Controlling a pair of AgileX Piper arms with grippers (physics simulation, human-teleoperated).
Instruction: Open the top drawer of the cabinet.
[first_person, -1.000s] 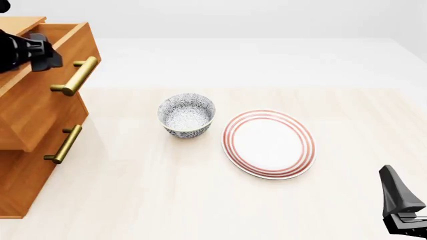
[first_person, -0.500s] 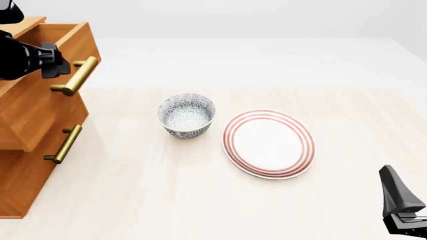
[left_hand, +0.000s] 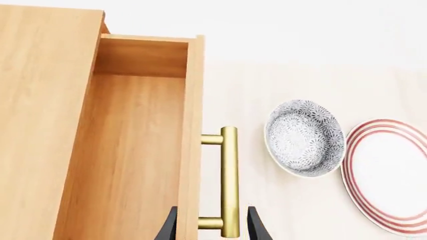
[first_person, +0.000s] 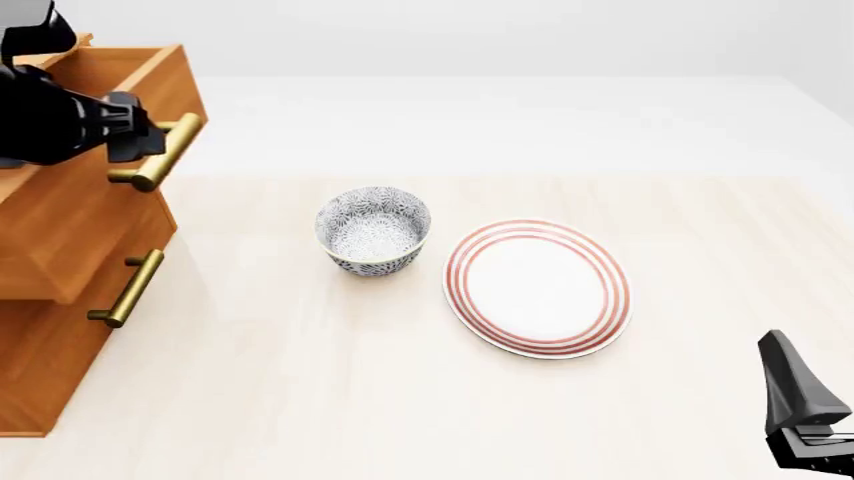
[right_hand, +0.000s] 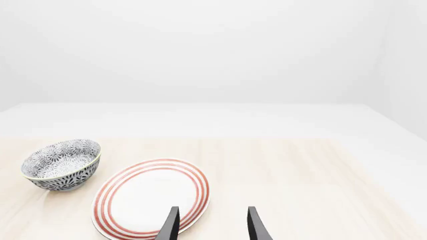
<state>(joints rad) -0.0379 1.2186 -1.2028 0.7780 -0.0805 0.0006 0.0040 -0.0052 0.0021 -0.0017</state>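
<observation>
The orange-brown cabinet (first_person: 38, 372) stands at the table's left edge. Its top drawer (first_person: 78, 215) is pulled out, and the left wrist view shows the bare wooden inside (left_hand: 137, 150). The brass bar handle (first_person: 159, 151) sticks out from the drawer front. My left gripper (first_person: 139, 138) is open just above the handle (left_hand: 229, 180), with one fingertip (left_hand: 167, 228) on the drawer's side and the other on the far side of the bar. My right gripper (first_person: 801, 412) is open and empty, low at the front right, also seen in its own wrist view (right_hand: 210, 226).
A patterned grey bowl (first_person: 374, 230) stands in the middle of the table, with a white plate with red rings (first_person: 537, 287) to its right. A lower drawer's brass handle (first_person: 127, 288) sits below the open drawer.
My left gripper has moved to the right, from over the open drawer to over its brass handle. The drawer stays open. The right arm has not moved.
</observation>
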